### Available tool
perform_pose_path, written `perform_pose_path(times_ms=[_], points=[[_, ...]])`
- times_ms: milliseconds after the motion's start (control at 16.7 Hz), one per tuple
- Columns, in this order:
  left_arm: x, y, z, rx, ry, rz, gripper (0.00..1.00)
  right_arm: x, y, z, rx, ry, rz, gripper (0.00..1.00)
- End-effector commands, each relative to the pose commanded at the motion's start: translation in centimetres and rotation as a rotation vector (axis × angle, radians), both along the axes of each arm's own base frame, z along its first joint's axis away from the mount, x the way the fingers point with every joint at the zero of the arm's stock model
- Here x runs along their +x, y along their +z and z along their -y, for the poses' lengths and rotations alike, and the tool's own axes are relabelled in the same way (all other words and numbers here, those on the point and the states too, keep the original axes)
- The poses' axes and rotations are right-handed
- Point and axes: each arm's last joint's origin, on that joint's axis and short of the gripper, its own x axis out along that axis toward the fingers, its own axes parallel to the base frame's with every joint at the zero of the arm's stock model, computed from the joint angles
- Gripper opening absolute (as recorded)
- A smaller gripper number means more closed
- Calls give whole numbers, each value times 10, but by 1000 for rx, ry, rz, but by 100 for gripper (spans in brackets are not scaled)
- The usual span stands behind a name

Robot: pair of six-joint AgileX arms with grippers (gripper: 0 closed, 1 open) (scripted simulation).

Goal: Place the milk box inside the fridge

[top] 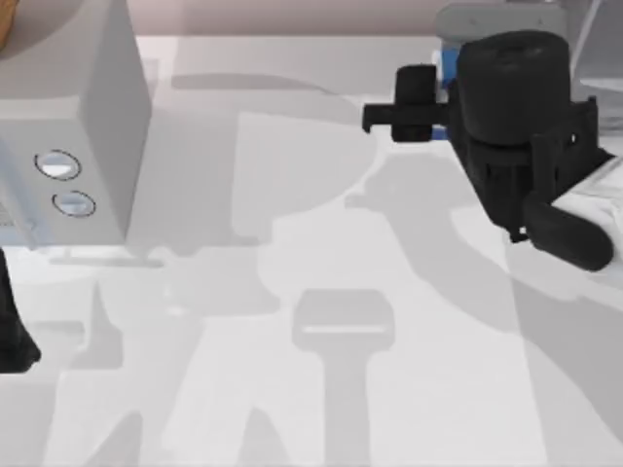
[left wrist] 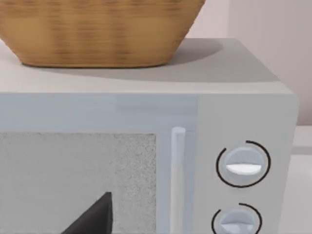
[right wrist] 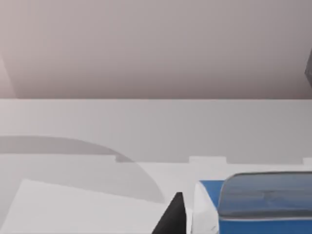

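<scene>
Surface: white tabletop [top: 389, 409], pale wall behind.
Right gripper [top: 414, 105]: at far right corner; jaws' state: cannot tell.
Milk box [top: 448, 66]: just beside it at that corner, blue top up, upright.
Nearer arm: right.
Left arm: parked at left edge by knobbed box [top: 78, 126].
</scene>
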Motion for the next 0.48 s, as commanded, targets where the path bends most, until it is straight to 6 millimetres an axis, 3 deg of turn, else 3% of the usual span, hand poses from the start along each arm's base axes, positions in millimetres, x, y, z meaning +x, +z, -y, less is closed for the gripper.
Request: perform_pose_path(times_ms=[240,480], points=[[0,0,0,0,0,0,100,-49,28,82,60,28,64,0],[0,0,0,0,0,0,100,-111,25,146,91,37,170,0]])
